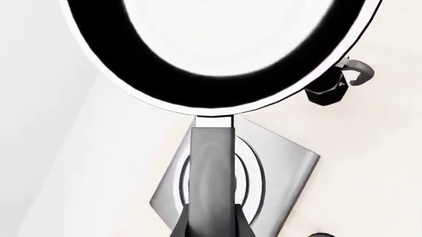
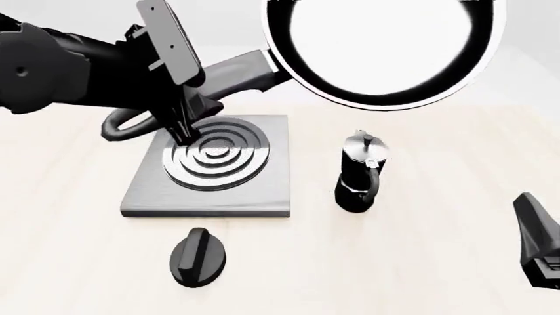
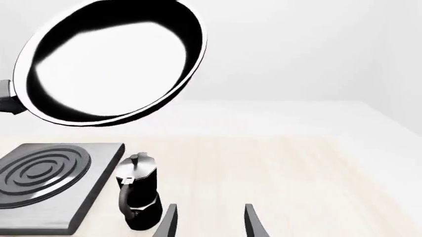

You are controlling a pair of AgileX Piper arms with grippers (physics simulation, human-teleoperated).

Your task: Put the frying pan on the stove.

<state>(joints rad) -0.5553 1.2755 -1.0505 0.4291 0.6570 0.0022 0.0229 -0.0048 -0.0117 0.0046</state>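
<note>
The frying pan [image 2: 385, 49] is held high in the air, tilted, above and to the right of the stove [image 2: 262, 190]. My left gripper [image 2: 183, 121] is shut on the pan's long grey handle [image 2: 236, 72], over the stove's ringed burner. In the left wrist view the handle [image 1: 212, 163] runs from the gripper [image 1: 212, 226] to the pan [image 1: 218, 94], with the stove [image 1: 293, 168] below. My right gripper [image 3: 209, 223] is open and empty, low at the table's right [image 2: 536, 239]. It sees the pan [image 3: 112, 64] and the stove [image 3: 99, 173].
A black-and-silver moka pot [image 2: 359, 174] stands just right of the stove; it also shows in the right wrist view [image 3: 140, 197] and the left wrist view [image 1: 329, 84]. A black oval knob [image 2: 199, 257] lies in front of the stove.
</note>
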